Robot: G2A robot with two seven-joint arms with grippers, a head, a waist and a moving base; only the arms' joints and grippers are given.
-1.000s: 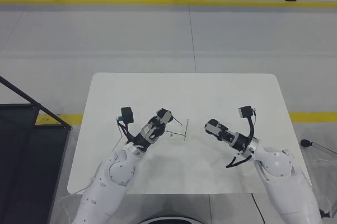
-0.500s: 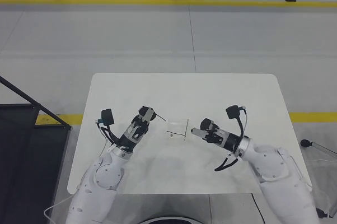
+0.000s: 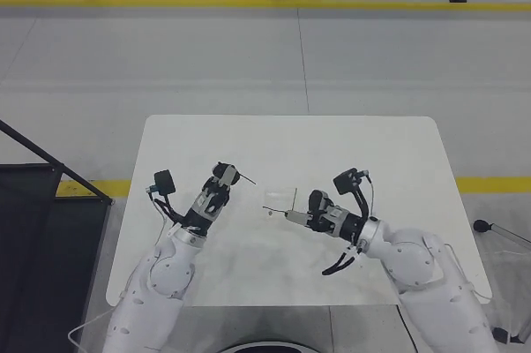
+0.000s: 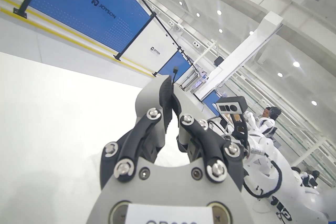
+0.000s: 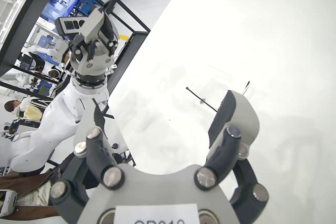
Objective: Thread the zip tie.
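A white table (image 3: 371,150) seen from above, with two robot arms coming in from the 6 o'clock edge.

The left gripper (image 3: 225,173) is raised above the table at about 9 o'clock from the table's middle. Its pads are pressed together on a thin black zip tie (image 3: 238,180). A short length of the tie sticks out past the fingertips, towards 4 o'clock. In the left wrist view that free end carries a small square head and stands clear of the pads.

A second zip tie (image 3: 277,212), also thin and black, lies flat close to the middle of the table. One part of it runs roughly from 9 to 3 o'clock. At its 3 o'clock end another thin part runs off towards 12 o'clock.

The right gripper (image 3: 294,214) is raised above that 3 o'clock end, its fingers spread wide and pointing towards 9 o'clock. In the right wrist view one finger (image 5: 232,114) covers the end of the second zip tie. Whether it touches the tie cannot be told. The two grippers are well apart, with the second zip tie between them.
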